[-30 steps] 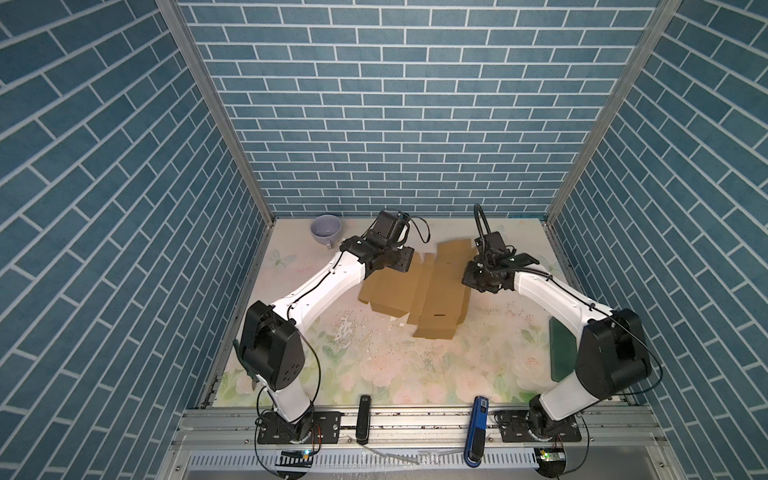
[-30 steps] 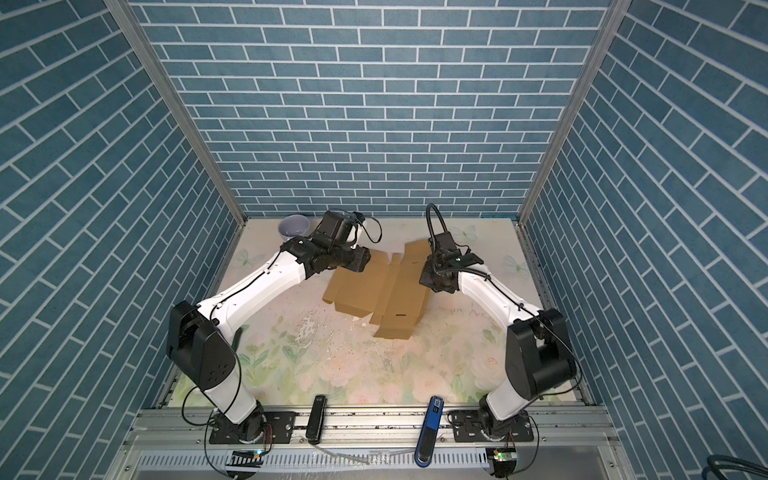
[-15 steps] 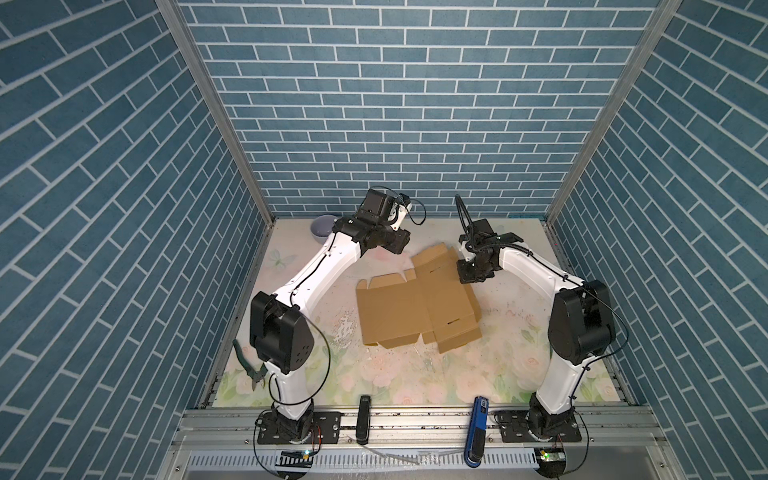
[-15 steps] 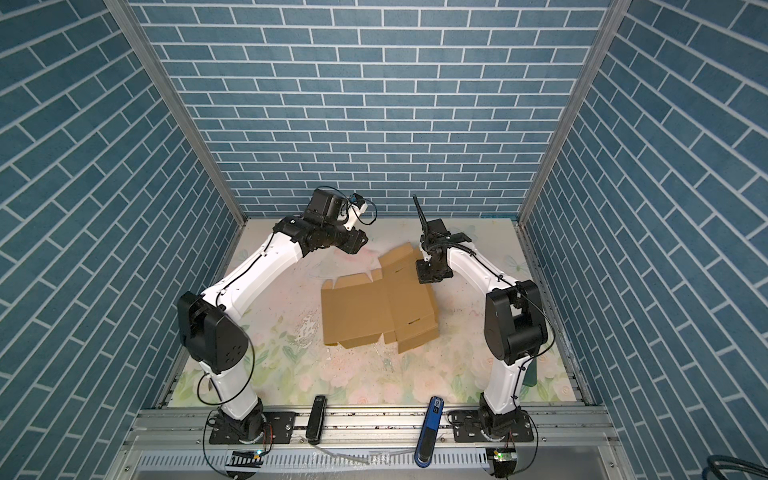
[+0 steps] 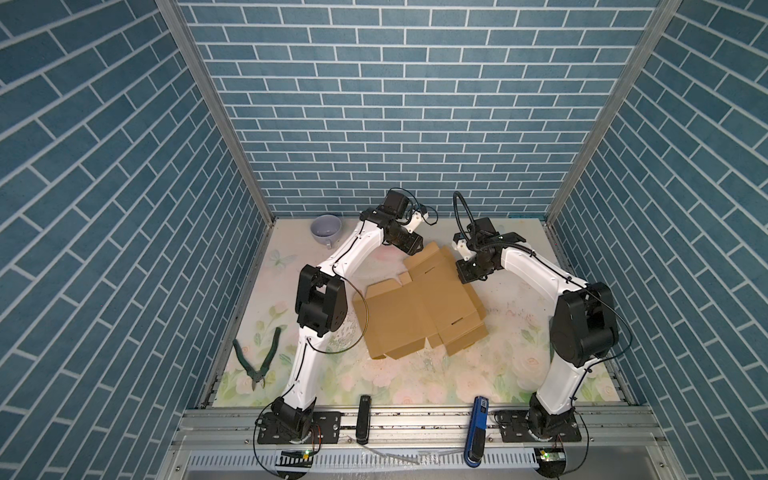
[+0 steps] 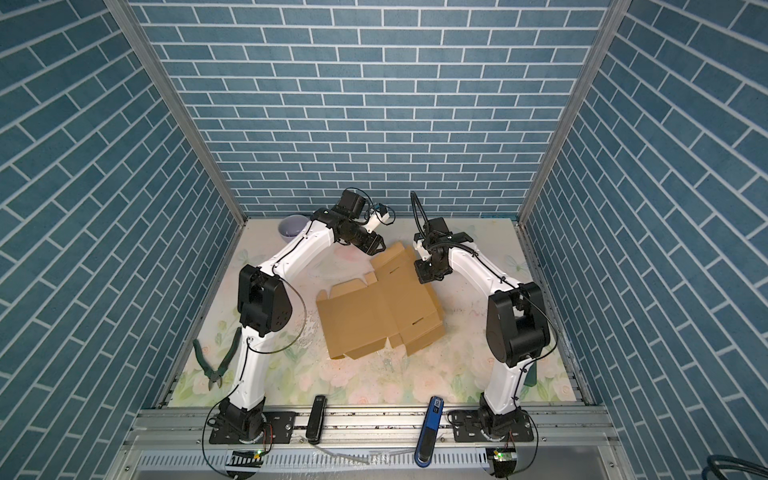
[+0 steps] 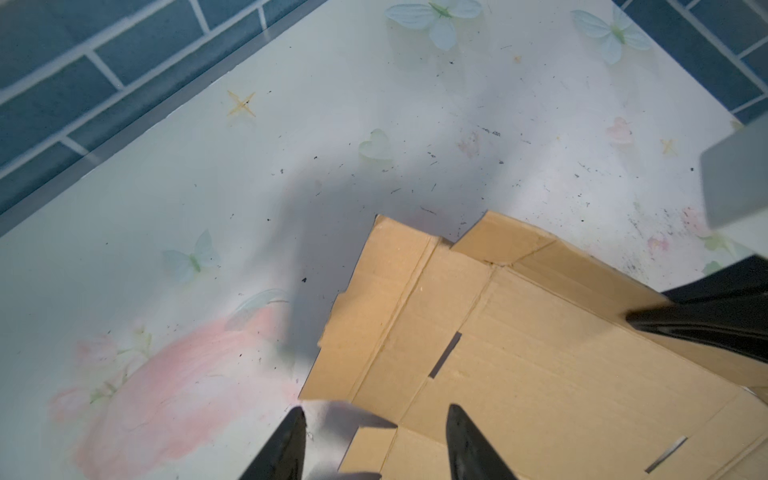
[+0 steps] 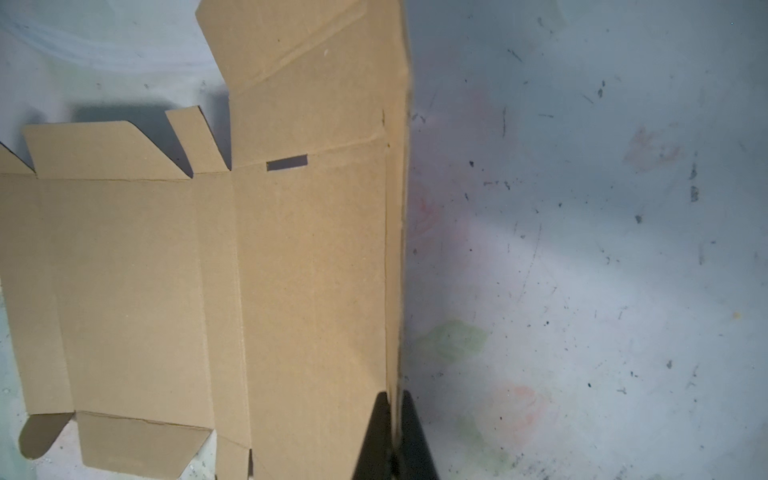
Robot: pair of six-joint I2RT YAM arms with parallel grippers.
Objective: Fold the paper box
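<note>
Inside the clenched right hand [image 8: 392, 399] sat one edge flap of the paper box [image 8: 291, 270]. The left hand [image 7: 374, 409] gaped, empty. Most folds were not yet made.

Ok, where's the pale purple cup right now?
In both top views the cup sits in the far left corner of the table, near the back wall, just behind the left arm and apart from the paper box.
</note>
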